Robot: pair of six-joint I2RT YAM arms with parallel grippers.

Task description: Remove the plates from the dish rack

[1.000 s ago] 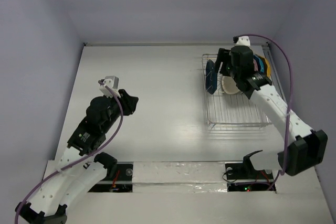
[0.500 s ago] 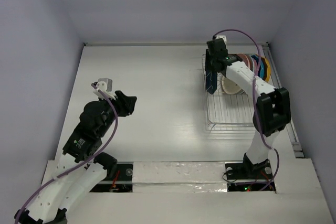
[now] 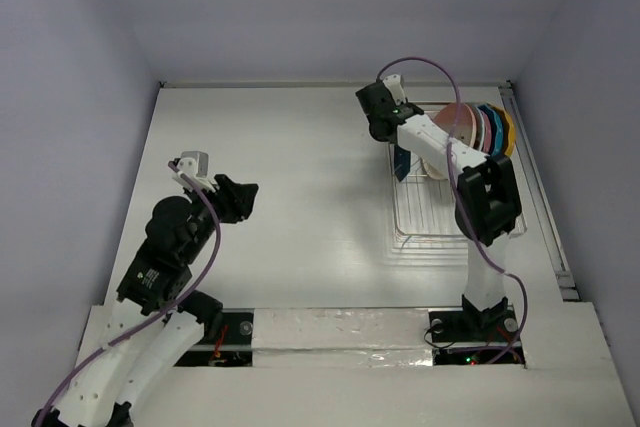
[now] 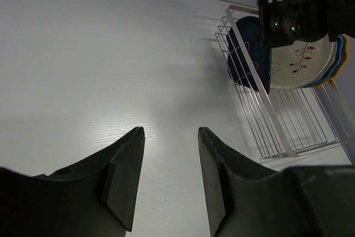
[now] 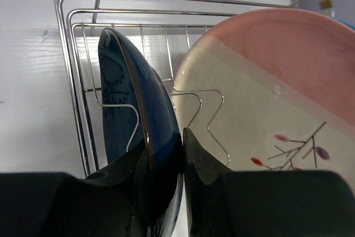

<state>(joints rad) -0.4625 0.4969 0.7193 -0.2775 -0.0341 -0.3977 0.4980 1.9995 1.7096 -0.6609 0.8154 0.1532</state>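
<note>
no readable text, labels or numbers in any view

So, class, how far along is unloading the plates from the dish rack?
Done: nothing; no plate lies on the table. In hand: the right hand grips the dark blue plate, not yet lifted from the dish rack. Left: all five plates; the left hand hovers open, empty.

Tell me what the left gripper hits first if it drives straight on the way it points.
Most likely the bare table. The left gripper aims down at plain white surface, with the dish rack off to the right of that line, though depth is hard to judge.
</note>
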